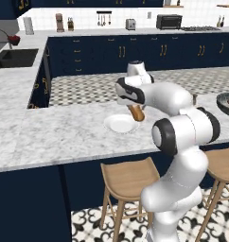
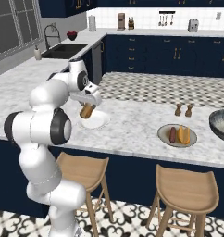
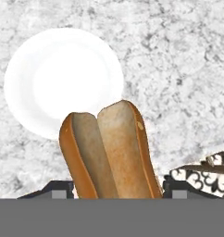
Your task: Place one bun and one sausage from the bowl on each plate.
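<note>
Gripper (image 3: 112,192) clamped on split bun (image 3: 109,152), above the marble counter (image 1: 59,132).
Fingertips (image 3: 53,189) pressed to both bun sides; white plate (image 1: 120,124) just beneath and empty; beige plate (image 2: 177,135) farther right, carrying sausage (image 2: 172,134) and bun; bowl (image 2: 221,122) at counter's right edge.

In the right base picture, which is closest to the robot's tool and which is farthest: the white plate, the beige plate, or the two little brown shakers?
1. Round white plate, right under the tool.
2. Two small brown shakers, off to the right.
3. Round beige plate with food, right, near the counter's front edge; close to the shakers' distance, so that order is uncertain.
</note>
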